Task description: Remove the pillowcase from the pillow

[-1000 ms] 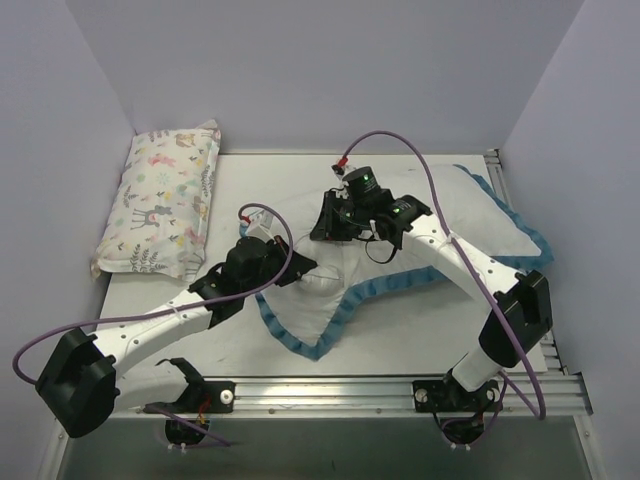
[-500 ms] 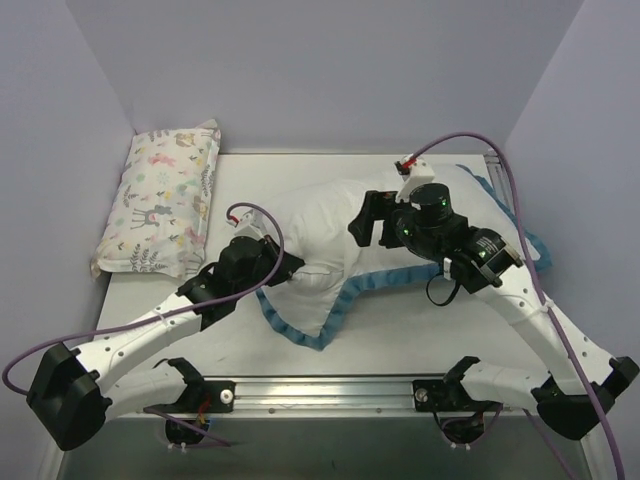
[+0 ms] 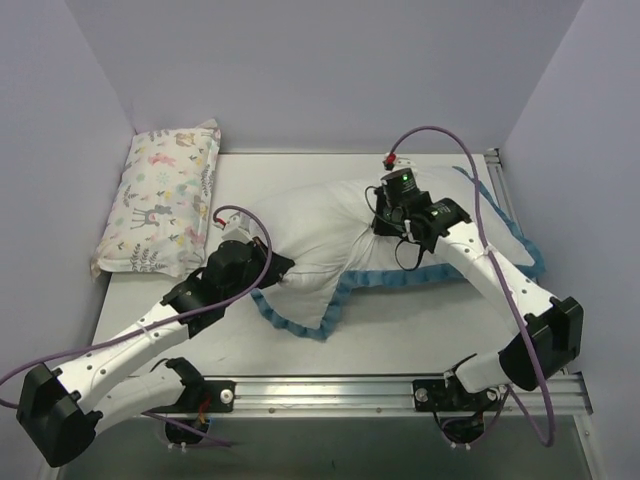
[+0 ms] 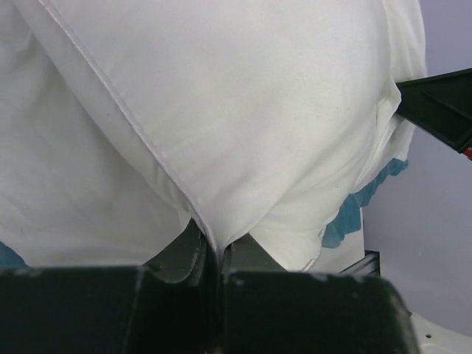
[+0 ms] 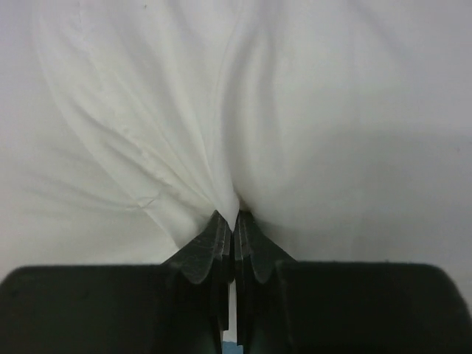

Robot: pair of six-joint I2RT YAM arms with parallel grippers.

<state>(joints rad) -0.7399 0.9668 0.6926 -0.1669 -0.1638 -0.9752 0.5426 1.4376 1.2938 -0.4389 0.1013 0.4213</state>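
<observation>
The pillowcase [image 3: 485,205] is lying white face up on the side of the bench right of the pastel animal-print pillow [image 3: 160,205]. Its teal-blue frill is trailing along its near edge. The pillow [image 3: 320,235], plump and plain white, is bulging from the pillowcase end nearer that pastel pillow. The left end effector [image 4: 220,247] is pinching its seamed corner, and the right end effector [image 5: 234,217] is bunching pillowcase fabric.
</observation>
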